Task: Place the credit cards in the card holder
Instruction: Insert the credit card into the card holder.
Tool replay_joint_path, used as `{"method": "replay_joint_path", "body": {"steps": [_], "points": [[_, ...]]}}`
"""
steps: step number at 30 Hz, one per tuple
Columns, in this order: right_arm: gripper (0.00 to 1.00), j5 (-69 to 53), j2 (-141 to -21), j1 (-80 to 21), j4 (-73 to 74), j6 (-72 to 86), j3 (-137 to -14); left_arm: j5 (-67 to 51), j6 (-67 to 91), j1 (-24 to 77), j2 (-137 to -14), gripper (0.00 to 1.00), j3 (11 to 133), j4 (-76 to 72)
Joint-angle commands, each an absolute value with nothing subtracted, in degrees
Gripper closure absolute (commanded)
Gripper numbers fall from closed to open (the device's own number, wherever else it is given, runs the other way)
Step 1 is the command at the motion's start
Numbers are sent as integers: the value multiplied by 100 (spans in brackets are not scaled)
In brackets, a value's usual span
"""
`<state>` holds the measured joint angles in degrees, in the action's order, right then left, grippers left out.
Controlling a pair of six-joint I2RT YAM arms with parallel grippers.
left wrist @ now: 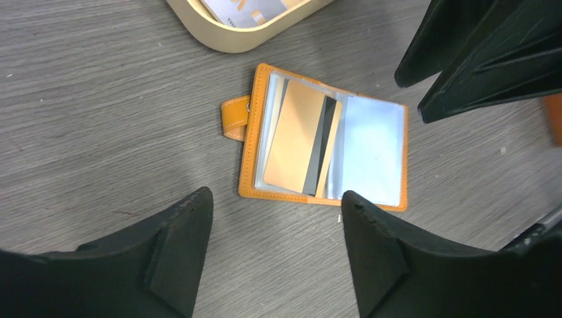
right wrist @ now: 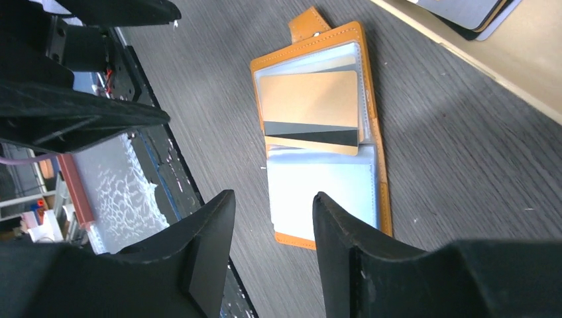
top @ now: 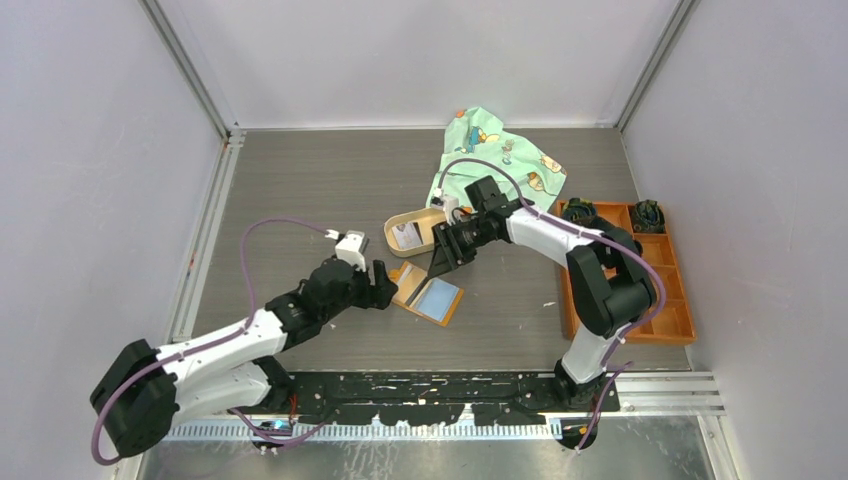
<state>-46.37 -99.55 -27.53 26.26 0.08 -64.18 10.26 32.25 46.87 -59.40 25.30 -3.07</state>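
The work surface is formed by a dark grey table top [top: 330, 190] with a fine wood-grain pattern. It is enclosed on three sides by plain white panels: a left wall [top: 90, 150], a rear wall [top: 420, 60] and a right wall [top: 760, 150]. The rear corners are framed by slanted aluminium profiles [top: 190, 70]. A light metal rail [top: 204, 240] is fitted along the left edge of the table top. At the near edge a ribbed aluminium strip [top: 670, 395] is seen, with a reflective metal sheet [top: 420, 462] below it. Lighting is even and diffuse; only soft shadows are cast.
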Motion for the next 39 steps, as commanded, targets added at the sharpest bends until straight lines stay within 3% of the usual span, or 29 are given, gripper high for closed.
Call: {"method": "replay_joint_path", "body": {"steps": [1,5,22,32,39], "points": [[49,-4825,-9536,-2732,2578,-501,-6311,632,3115,4438,-5423,24,2210,-924],[50,-4763,-9451,-2733,2567,-689,-6272,356,3164,4209,-5255,17,1977,-1139],[58,-4247,-9209,-2917,1827,-1208,-5735,-1072,3733,3240,-6106,12,1899,-1852],[73,-3360,-9334,-3341,1782,-1549,-5784,-1317,3977,2942,-6376,11,1852,-1992],[80,-2697,-9461,-3648,1808,-1573,-5888,-1309,4061,2882,-6718,17,1963,-1925]]}}
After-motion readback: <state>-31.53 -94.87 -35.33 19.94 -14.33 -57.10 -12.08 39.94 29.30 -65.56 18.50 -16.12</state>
